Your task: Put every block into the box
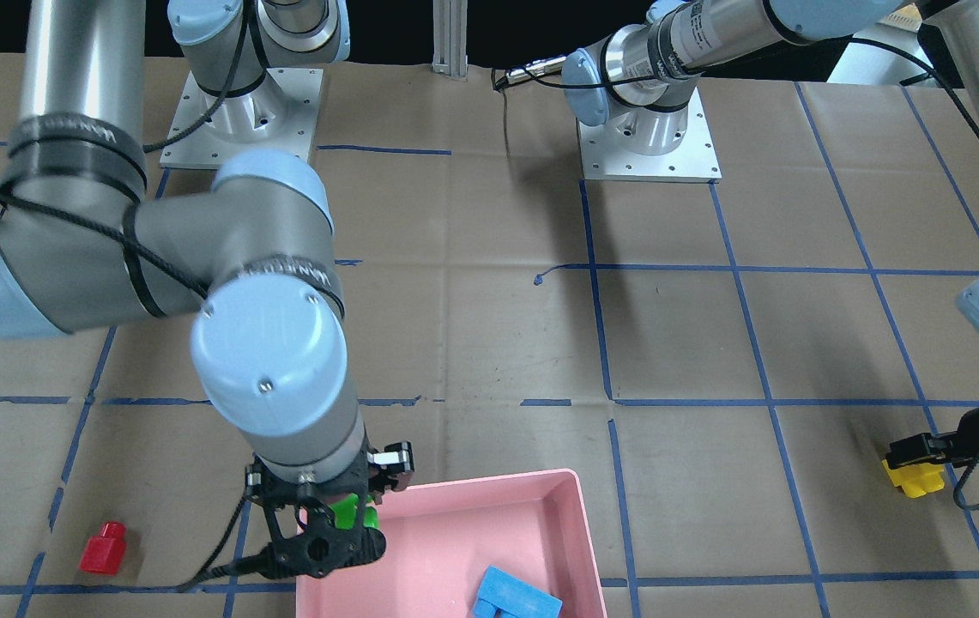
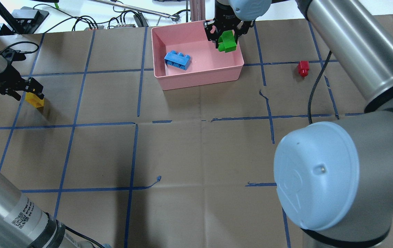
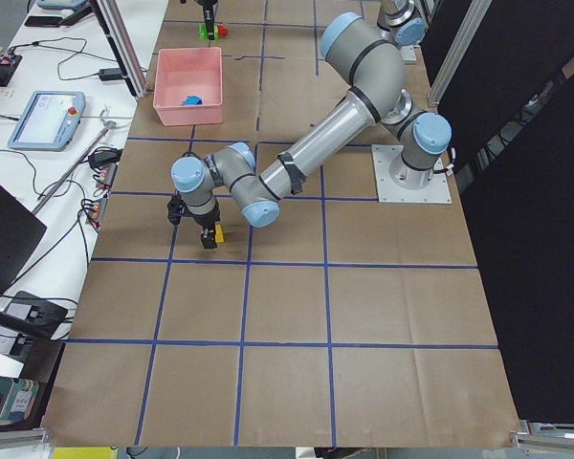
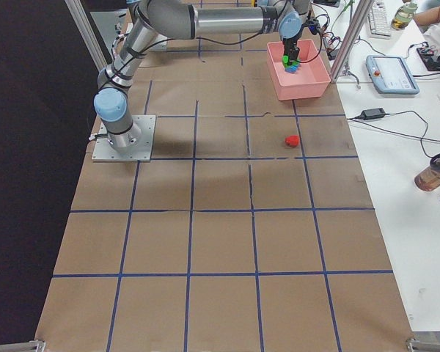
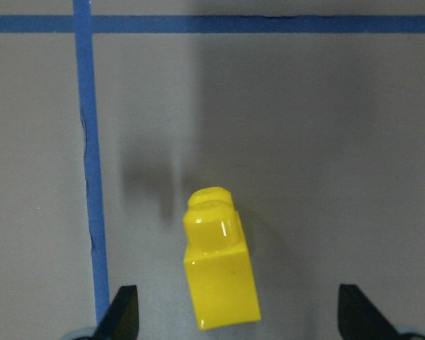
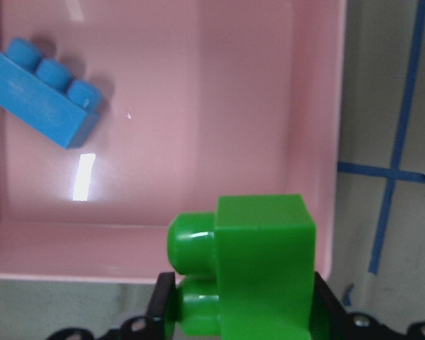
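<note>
Blue block [image 2: 177, 61] in pink box [image 2: 199, 81]; green block [image 2: 227, 42] perhaps just above.

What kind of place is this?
Probably a robotics lab or test bench: two robot arms are bolted to a paper-covered table gridded with blue tape, and a control tablet lies alongside.

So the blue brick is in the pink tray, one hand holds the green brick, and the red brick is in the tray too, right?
Not quite. The red brick lies on the table outside the pink tray, as the overhead view shows. The blue brick is in the tray, and the right hand does hold the green brick.
</note>
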You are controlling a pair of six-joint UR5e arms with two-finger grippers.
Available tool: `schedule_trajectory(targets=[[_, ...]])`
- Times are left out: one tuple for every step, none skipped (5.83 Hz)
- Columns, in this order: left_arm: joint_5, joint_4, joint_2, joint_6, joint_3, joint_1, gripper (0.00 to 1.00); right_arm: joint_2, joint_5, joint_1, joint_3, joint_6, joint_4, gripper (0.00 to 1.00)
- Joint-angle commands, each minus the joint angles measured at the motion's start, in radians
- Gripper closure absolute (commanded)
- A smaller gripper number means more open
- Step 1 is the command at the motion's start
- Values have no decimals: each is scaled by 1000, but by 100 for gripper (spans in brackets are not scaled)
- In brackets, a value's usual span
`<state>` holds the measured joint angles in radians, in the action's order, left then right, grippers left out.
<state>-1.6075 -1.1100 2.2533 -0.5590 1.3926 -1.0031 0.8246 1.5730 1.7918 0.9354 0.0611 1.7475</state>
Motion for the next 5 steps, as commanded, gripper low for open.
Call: schedule_trajectory(targets=[[-8, 1, 6, 1, -3, 0, 100, -129, -39, 9, -21, 0, 154, 75], [-9, -10, -1, 5, -21, 0, 100, -134, -51, 11, -23, 2, 188, 50], [-3, -40, -20, 20, -24, -17, 100, -130, -103, 9, -29, 5, 255, 1], [15, -92, -65, 24, -24, -60, 100, -105, -125, 9, -43, 22, 235, 1], [17, -126, -121, 151, -24, -151, 100, -55, -117, 8, -44, 23, 148, 1]])
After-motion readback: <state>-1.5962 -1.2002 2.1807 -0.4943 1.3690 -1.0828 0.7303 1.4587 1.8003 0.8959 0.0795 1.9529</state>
